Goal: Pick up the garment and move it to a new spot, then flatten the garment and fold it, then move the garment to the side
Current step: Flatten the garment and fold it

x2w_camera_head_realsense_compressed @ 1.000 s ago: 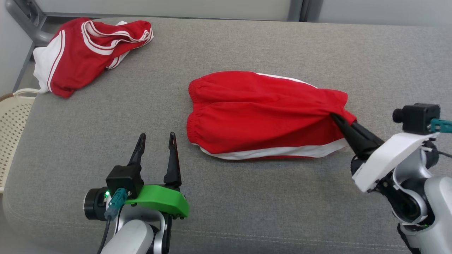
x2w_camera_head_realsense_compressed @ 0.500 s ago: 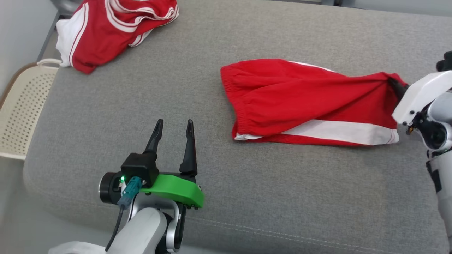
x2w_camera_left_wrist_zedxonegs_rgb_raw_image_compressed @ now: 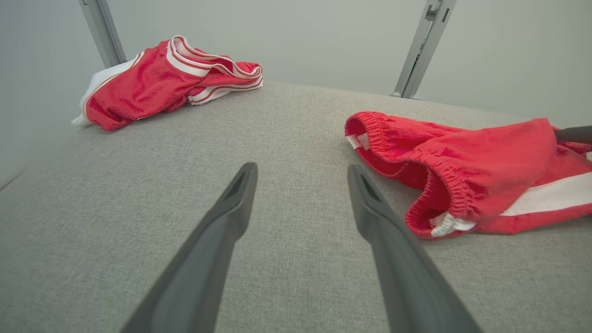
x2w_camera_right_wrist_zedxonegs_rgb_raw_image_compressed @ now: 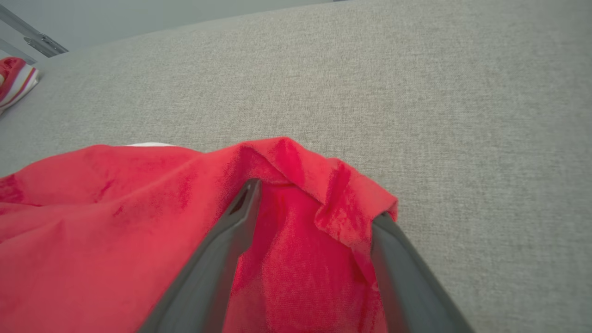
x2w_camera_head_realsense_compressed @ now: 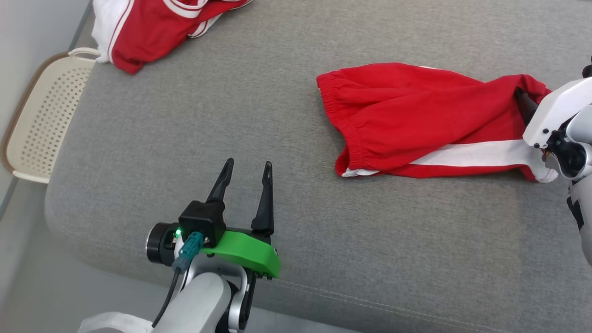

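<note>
The red shorts (x2w_camera_head_realsense_compressed: 416, 115) lie on the grey cushioned surface (x2w_camera_head_realsense_compressed: 208, 106), right of centre in the head view, with the gathered elastic waistband (x2w_camera_head_realsense_compressed: 342, 125) at their left end and a white side stripe (x2w_camera_head_realsense_compressed: 471, 155) running along the near edge towards the right. The cloth is rumpled rather than flat, with folds fanning out from the right end. There the right gripper (x2w_camera_head_realsense_compressed: 522, 99) meets the leg hem, but from above only one dark finger shows beneath the white wrist cover. The right wrist view gives the grip itself: the right gripper (x2w_camera_right_wrist_zedxonegs_rgb_raw_image_compressed: 317, 200) has its two fingers spread apart, with red cloth (x2w_camera_right_wrist_zedxonegs_rgb_raw_image_compressed: 115, 222) lying between them and a fold of hem draped over the tip of one. The left wrist view looks into the waistband end of the shorts (x2w_camera_left_wrist_zedxonegs_rgb_raw_image_compressed: 462, 162), which gapes open, with a small white label inside. The left gripper (x2w_camera_head_realsense_compressed: 248, 164) hangs over bare cushion near the front edge, well apart from the shorts, fingers parted and empty (x2w_camera_left_wrist_zedxonegs_rgb_raw_image_compressed: 301, 169). A second red-and-white garment (x2w_camera_head_realsense_compressed: 157, 23) lies crumpled at the far left corner, beside a cream perforated basket (x2w_camera_head_realsense_compressed: 41, 120) off the cushion's edge.
</note>
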You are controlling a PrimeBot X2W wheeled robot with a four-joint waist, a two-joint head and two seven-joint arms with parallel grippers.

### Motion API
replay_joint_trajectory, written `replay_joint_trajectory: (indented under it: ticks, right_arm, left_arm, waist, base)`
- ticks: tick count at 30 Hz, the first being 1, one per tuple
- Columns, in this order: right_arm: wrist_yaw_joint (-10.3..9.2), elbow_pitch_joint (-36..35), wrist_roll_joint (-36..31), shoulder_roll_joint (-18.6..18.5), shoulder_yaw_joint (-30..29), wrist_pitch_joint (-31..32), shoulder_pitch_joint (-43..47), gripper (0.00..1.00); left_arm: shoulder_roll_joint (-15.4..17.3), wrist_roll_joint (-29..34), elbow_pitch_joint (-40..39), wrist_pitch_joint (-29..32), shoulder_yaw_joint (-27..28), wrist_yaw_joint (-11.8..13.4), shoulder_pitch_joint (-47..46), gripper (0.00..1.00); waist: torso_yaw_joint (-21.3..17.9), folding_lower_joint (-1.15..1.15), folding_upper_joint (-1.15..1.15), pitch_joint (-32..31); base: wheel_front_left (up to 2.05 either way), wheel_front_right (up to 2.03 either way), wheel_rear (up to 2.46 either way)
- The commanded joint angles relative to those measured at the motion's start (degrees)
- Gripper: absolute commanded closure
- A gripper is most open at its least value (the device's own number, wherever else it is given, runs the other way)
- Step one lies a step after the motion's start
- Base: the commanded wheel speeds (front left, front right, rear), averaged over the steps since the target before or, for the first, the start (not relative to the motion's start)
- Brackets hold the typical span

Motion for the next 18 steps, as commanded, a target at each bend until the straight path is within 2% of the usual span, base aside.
replay_joint_trajectory:
  ticks: [1,7,12,18]
  right_arm:
    - [0.00,-0.8,1.7,-1.1,1.9,-1.1,1.1,0.00]
    - [0.00,-6.5,9.4,-3.3,9.0,-3.4,5.0,0.00]
    - [0.00,-15.1,15.8,-6.0,14.2,-6.8,11.2,0.00]
    - [0.00,-23.8,19.0,-8.5,17.6,-12.3,19.1,0.00]
  left_arm:
    - [0.2,0.3,0.1,-0.2,-0.3,-0.5,-0.3,0.00]
    - [1.0,0.0,1.2,1.0,-2.1,-2.4,0.4,0.00]
    - [1.3,-1.1,4.1,2.5,-3.3,-4.3,0.3,0.00]
    - [1.4,-2.0,8.7,2.8,-3.0,-5.5,-1.2,0.00]
  waist:
    - [-3.1,0.00,0.00,-1.7]
    - [-9.0,0.00,0.00,-3.7]
    - [-13.6,0.00,0.00,-5.2]
    - [-17.7,0.00,0.00,-5.8]
  base:
    - [0.00,0.00,0.00]
    - [0.00,0.00,0.00]
    - [0.00,0.00,0.00]
    - [0.00,0.00,0.00]
